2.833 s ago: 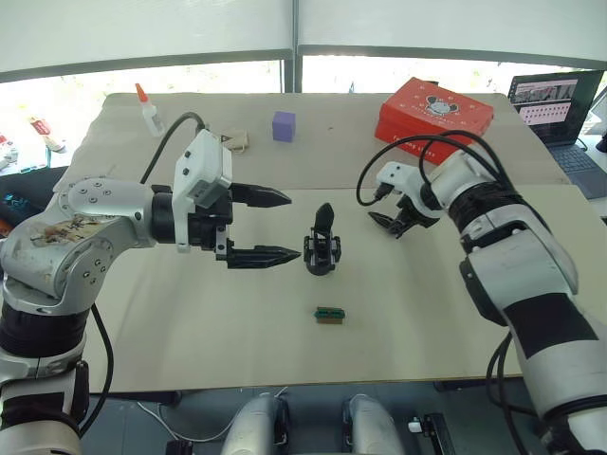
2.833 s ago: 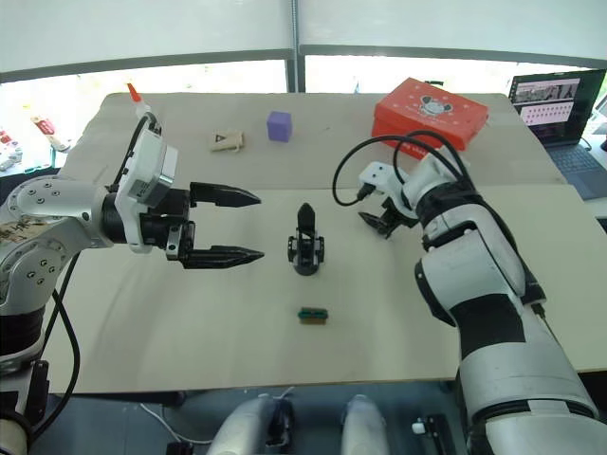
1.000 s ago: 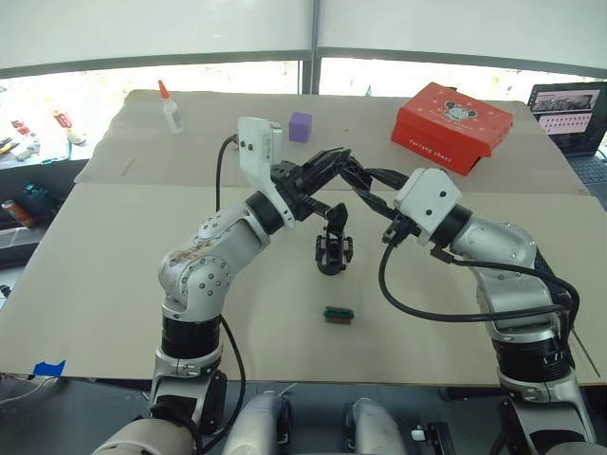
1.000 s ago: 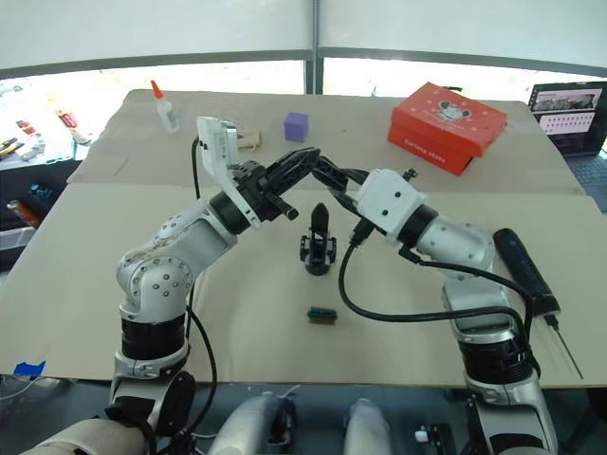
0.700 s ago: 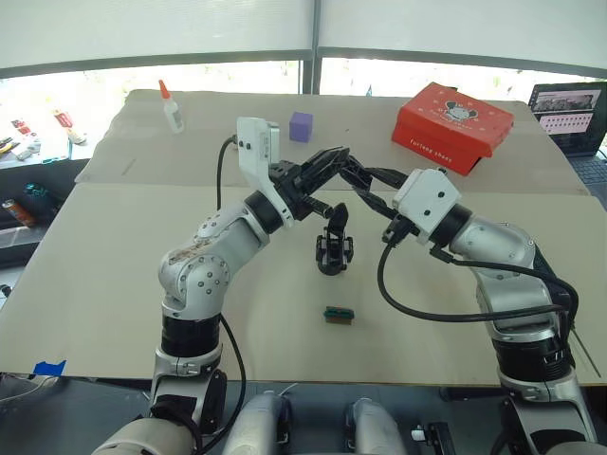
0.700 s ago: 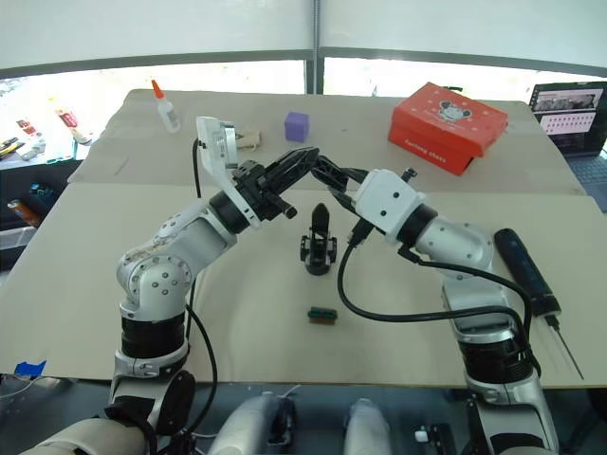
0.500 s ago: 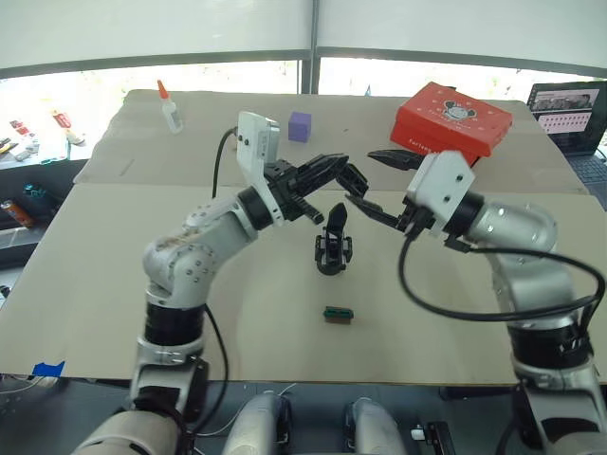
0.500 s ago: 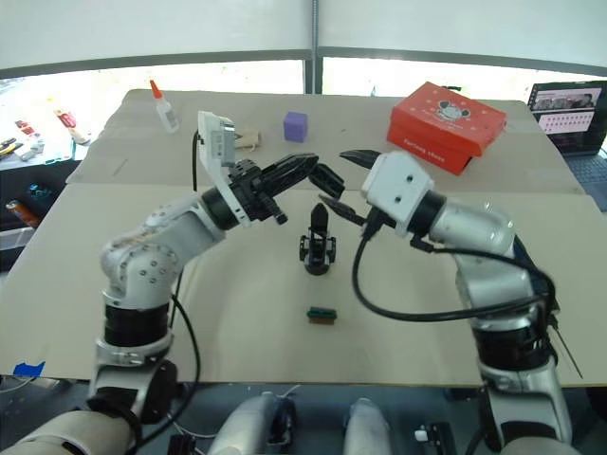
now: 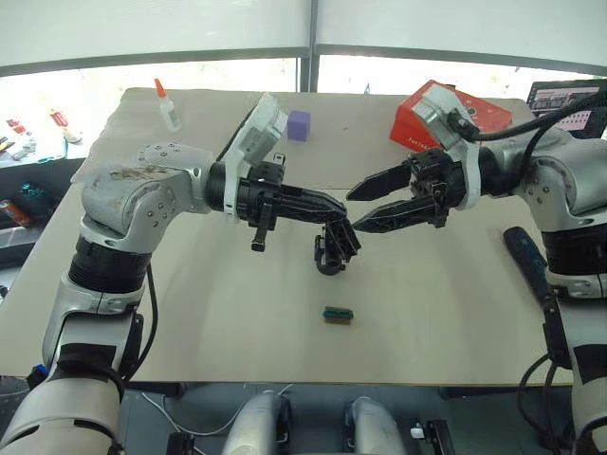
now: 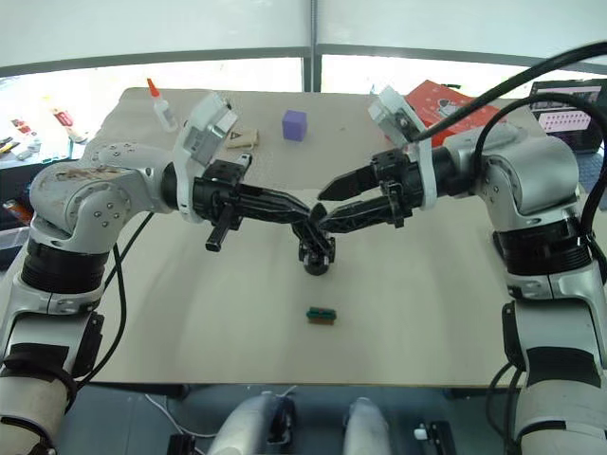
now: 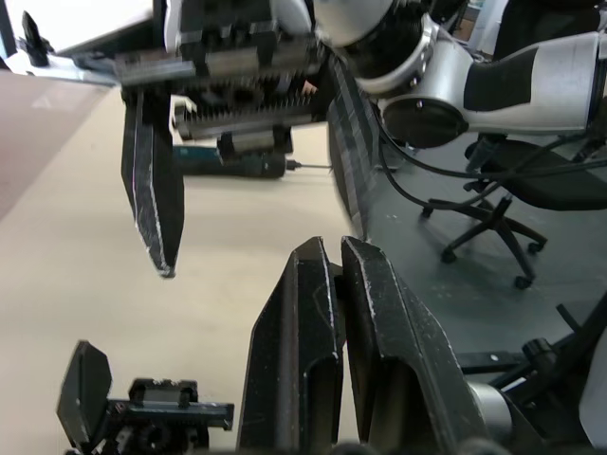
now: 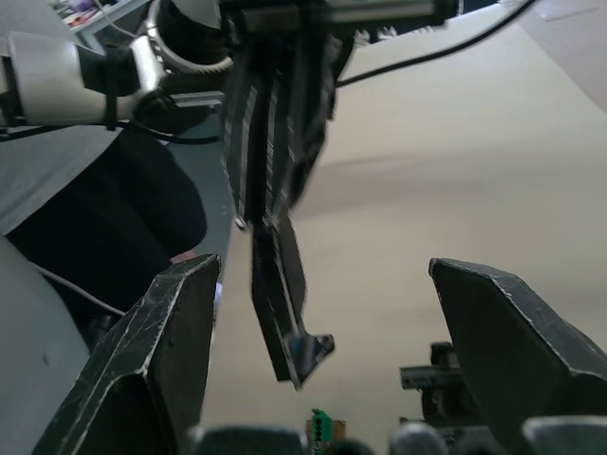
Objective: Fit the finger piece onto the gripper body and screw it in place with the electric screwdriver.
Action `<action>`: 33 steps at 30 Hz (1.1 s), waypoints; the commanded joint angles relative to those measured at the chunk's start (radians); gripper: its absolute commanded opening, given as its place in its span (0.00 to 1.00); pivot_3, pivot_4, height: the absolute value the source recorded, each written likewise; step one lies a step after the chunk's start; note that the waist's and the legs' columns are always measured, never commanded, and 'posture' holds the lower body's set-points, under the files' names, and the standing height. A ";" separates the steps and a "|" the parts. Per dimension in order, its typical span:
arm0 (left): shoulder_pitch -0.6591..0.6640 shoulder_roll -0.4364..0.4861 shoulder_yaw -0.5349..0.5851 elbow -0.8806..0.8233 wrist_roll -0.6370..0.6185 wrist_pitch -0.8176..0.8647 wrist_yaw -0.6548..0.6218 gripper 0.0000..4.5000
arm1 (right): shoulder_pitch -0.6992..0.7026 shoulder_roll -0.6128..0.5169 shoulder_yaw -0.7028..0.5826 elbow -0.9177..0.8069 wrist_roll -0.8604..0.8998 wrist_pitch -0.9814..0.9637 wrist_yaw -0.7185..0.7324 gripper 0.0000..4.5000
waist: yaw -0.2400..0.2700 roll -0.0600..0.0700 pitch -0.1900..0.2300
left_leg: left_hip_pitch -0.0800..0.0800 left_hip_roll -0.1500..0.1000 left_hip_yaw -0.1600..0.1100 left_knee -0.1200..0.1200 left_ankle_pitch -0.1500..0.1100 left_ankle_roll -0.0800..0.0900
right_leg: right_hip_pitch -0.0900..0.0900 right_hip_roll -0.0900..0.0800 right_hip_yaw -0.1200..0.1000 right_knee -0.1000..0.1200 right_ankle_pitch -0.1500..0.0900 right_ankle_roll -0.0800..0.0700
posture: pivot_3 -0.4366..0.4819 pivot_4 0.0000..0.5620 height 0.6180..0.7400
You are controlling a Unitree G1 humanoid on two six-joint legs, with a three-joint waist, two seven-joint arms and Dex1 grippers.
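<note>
Fingers [image 11: 313, 360] of the left gripper [image 9: 332, 218] are pressed together. In the right wrist view a slim black tapered plastic part projects from their tips; this is judged to be the finger piece [image 12: 283, 303], clamped at one end. The right gripper [image 9: 351, 212] faces it with its fingers spread apart and holds nothing.

The gripper body [image 9: 329, 258], a small black linkage assembly on a round base, stands on the beige table [image 9: 190, 313] directly below the meeting fingertips. The finger piece hangs just above it. Whether the two parts touch cannot be determined.

The electric screwdriver [image 9: 524, 263], a thick black cylinder with a thin metal bit, lies on the table at the right edge, well apart from both grippers.

Status, as judged:
- Finger piece picked up and brought over the body.
- Seating of the piece not confirmed.
- Screwdriver untouched; the fastening step is not yet begun.
</note>
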 commanded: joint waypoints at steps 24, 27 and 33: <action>-0.057 -0.039 0.062 0.069 0.046 0.012 0.009 0.00 | -0.027 0.040 0.001 -0.073 0.006 0.071 -0.053 0.53 | 0.003 0.000 0.000 | -0.003 0.000 0.000 0.003 0.000 0.000 | -0.002 0.000 0.000 0.002 0.000 0.000 | 0.48 0.27 1.00; -0.055 -0.044 0.066 0.066 0.049 0.017 0.008 0.00 | -0.027 0.044 0.003 -0.073 0.006 0.066 -0.056 0.53 | 0.002 0.000 0.000 | -0.004 0.000 0.000 0.003 0.000 0.000 | -0.003 0.000 0.000 0.002 0.000 0.000 | 0.48 0.27 1.00; -0.053 -0.047 0.072 0.057 0.047 0.023 0.009 0.00 | -0.024 0.054 0.009 -0.070 0.002 0.051 -0.057 0.53 | 0.003 0.000 0.000 | -0.004 0.000 0.000 0.004 0.000 0.000 | -0.003 0.000 0.000 0.002 0.000 0.000 | 0.48 0.27 1.00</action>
